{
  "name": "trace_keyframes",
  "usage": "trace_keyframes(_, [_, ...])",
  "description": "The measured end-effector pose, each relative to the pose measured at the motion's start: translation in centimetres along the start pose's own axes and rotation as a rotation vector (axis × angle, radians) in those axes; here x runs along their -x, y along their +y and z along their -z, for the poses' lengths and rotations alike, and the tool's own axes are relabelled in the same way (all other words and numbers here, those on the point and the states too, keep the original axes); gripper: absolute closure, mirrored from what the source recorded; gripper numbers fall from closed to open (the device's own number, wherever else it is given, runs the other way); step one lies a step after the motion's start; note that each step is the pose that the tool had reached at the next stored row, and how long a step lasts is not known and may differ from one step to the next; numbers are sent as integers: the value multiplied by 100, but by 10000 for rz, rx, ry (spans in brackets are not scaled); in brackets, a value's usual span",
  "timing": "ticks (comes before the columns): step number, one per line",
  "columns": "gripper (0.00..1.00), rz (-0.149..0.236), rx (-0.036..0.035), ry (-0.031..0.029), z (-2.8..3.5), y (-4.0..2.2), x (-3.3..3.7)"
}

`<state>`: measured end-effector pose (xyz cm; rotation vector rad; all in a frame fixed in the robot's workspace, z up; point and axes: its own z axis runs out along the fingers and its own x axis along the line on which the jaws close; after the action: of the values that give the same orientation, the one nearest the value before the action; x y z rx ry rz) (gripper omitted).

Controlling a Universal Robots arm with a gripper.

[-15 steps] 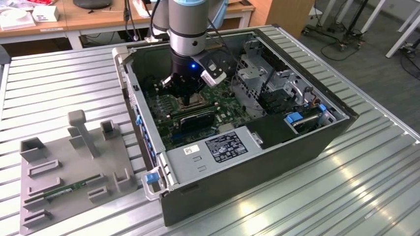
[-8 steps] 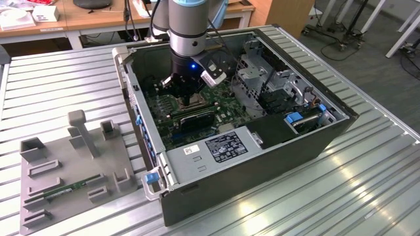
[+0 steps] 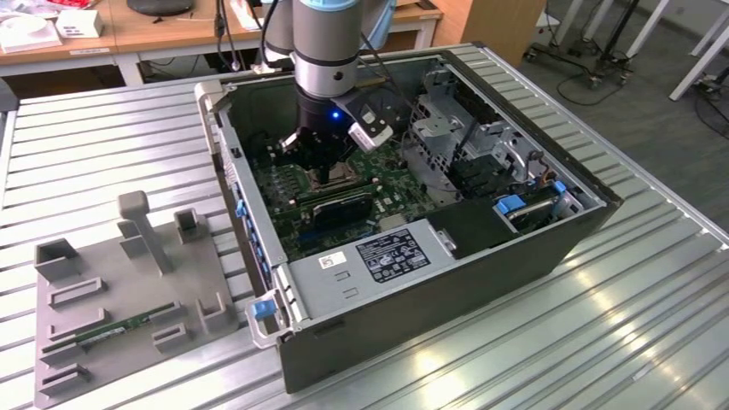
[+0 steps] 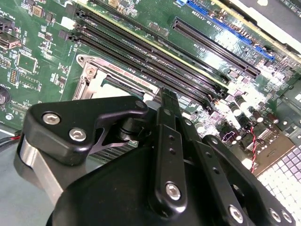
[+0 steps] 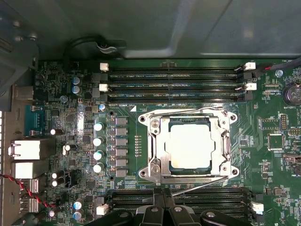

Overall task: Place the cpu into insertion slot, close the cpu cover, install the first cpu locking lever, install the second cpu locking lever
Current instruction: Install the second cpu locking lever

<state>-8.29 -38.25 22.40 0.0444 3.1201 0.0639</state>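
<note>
The cpu (image 5: 189,146), silvery-tan and square, lies flat in the insertion slot (image 5: 225,175) on the green board. The cpu cover (image 5: 157,141), a silvery frame, lies folded down over the chip's edges. One thin wire locking lever (image 5: 183,111) runs along the side by the memory slots. A second locking lever (image 5: 202,186) slants away from the opposite side, its free end reaching my fingertips. My gripper (image 5: 163,193) stands just beside the socket with its black fingers together. The gripper (image 4: 168,92) hangs over the socket's edge, and the gripper (image 3: 327,175) is low inside the computer case.
The open computer case (image 3: 456,282) has walls on all sides of the board. Long black memory slots (image 5: 174,82) flank the socket on two sides. A drive cage (image 3: 456,128) stands at the exterior view's right. A grey fixture tray (image 3: 114,290) lies outside the case.
</note>
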Motion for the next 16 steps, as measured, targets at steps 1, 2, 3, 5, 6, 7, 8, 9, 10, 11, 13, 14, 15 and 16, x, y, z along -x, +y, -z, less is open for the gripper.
trace_keyframes(1, [89,0,0,0,0,0,0])
trace_keyframes(2, [89,0,0,0,0,0,0])
trace_keyframes(3, [89,0,0,0,0,0,0])
trace_keyframes(5, [89,-1,3,-3,-5,0,-11])
trace_keyframes(6, [89,1,2,-3,-9,-1,-20])
trace_keyframes(7, [89,0,0,-3,-13,-1,-33])
trace_keyframes(8, [89,0,2,-6,-20,-2,-46])
trace_keyframes(9, [89,0,1,-8,-27,-3,-58])
trace_keyframes(10, [89,0,1,-9,-34,-3,-68])
trace_keyframes(11, [89,1,2,-11,-42,-4,-77])
trace_keyframes(13, [89,0,1,-12,-56,-5,-97])
trace_keyframes(14, [89,1,1,-13,-62,-6,-105])
trace_keyframes(15, [89,1,0,-15,-66,-6,-111])
trace_keyframes(16, [89,1,0,-15,-68,-6,-113])
